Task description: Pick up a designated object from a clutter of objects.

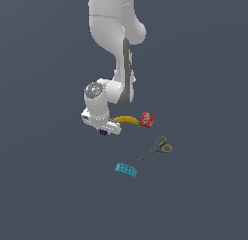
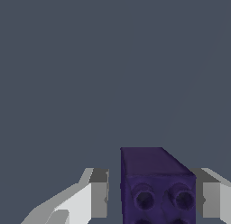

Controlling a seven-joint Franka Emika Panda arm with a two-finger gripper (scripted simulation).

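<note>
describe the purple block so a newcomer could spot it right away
In the exterior view, follow the white arm down to its gripper; the dark purple block peeks out just beneath it, to the left of the yellow banana. It is the smallest, darkest piece, unlike the red patterned block or the cyan studded brick.

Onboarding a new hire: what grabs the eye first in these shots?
The white arm dominates the exterior view, bent down over the clutter. In the wrist view, the dark purple block fills the space between the jaws of the gripper, with a gap on one side. The yellow banana, red patterned block, scissors and cyan brick lie towards the exterior view's right.
</note>
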